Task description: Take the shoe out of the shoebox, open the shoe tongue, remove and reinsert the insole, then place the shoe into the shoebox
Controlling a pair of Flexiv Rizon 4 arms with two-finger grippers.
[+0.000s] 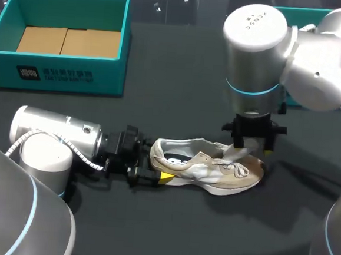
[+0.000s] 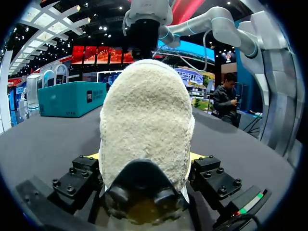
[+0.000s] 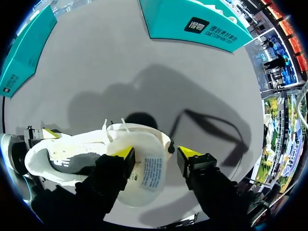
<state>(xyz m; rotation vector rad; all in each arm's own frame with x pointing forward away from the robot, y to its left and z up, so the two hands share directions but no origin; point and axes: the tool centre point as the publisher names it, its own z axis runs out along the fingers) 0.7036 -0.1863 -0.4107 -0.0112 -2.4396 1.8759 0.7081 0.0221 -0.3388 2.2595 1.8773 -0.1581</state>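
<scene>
A beige and white shoe (image 1: 209,166) lies on its sole mid-table, toe to the right. From the left, my left gripper (image 1: 158,167) holds its heel; in the left wrist view the fuzzy heel (image 2: 144,125) fills the space between the fingers, which press it from both sides. My right gripper (image 1: 249,146) hangs over the front of the shoe. In the right wrist view it (image 3: 156,154) stands open around the raised white tongue (image 3: 147,180), which leans on one finger only. The teal shoebox (image 1: 62,75) stands open at the back left, with only a cardboard floor inside.
A second teal box piece (image 1: 300,13) sits at the back right, mostly behind my right arm. The dark tabletop (image 1: 168,233) stretches in front of the shoe.
</scene>
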